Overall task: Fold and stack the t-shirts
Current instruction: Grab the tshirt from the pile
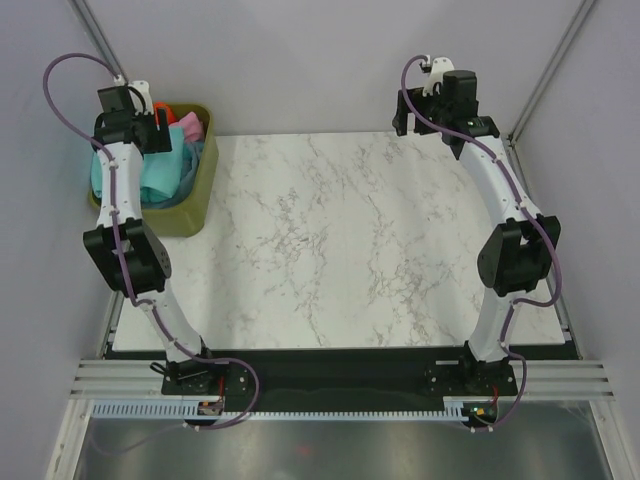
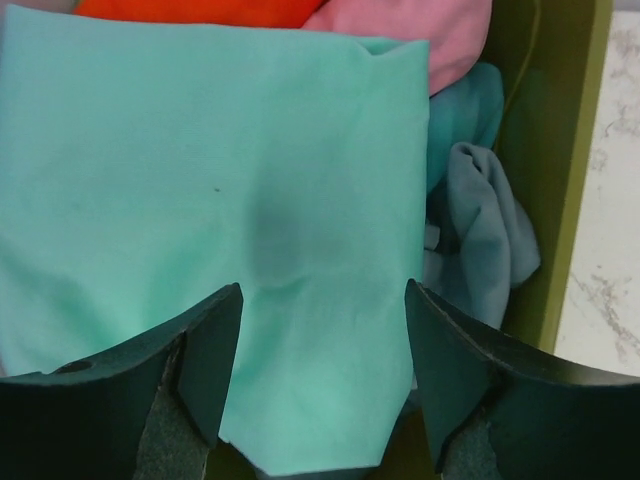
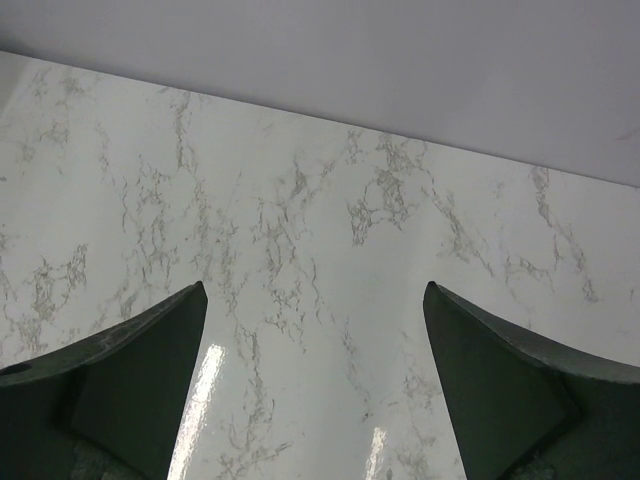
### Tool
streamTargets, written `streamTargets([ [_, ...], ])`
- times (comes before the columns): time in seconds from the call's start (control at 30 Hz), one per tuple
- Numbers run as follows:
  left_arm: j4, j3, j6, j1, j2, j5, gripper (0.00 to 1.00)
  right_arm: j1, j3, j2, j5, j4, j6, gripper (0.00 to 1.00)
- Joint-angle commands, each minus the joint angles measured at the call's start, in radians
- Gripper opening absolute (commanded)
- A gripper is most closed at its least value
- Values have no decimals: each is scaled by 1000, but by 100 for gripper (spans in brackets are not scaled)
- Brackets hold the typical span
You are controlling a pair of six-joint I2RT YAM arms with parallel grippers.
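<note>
The t-shirts lie bunched in the olive-green tub [image 1: 192, 210] at the table's far left. In the left wrist view a teal-green t-shirt [image 2: 200, 230] lies on top, with an orange one [image 2: 190, 10] and a pink one [image 2: 420, 30] behind it, and light teal [image 2: 470, 110] and slate blue-grey [image 2: 485, 230] cloth to its right. My left gripper [image 2: 322, 330] is open just above the teal-green t-shirt, holding nothing; in the top view it [image 1: 150, 120] hangs over the tub. My right gripper [image 3: 315, 345] is open and empty over bare marble at the far right [image 1: 440, 105].
The white marble tabletop [image 1: 340, 240] spans the space between the arms. The tub's right wall [image 2: 575, 150] stands beside the marble. Grey walls and frame posts close in the back and sides.
</note>
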Motion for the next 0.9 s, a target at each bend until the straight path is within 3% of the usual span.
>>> streamTargets([
  [0.0, -29, 77, 77, 5, 73, -23, 73, 1, 54, -7, -15, 53, 8, 98],
  [0.17, -72, 137, 71, 5, 157, -60, 71, -2, 35, 2, 9, 65, 1, 98],
  [0.23, -74, 142, 72, 4, 173, -62, 58, 0, 32, 11, 12, 70, -1, 98],
  [0.33, -75, 139, 75, 4, 179, -79, 52, -5, 38, 17, 10, 72, 7, 98],
  [0.37, -75, 137, 79, 4, 179, -79, 43, -5, 40, 16, 9, 72, 4, 98],
  [0.4, -78, 134, 82, 2, 177, -76, 24, -3, 43, 14, 7, 73, 2, 98],
  [0.43, -80, 131, 80, 2, 173, -73, 20, -5, 41, 16, 9, 75, 1, 98],
  [0.47, -82, 127, 82, 0, 164, -71, 2, -6, 43, 17, 9, 76, 1, 98],
  [0.67, -86, 157, 36, -9, 63, -27, 2, -9, 26, 4, -4, 81, 16, 98],
  [0.87, -83, 238, -7, -72, -119, 241, 2, -8, 29, -19, -5, 88, 13, 98],
])
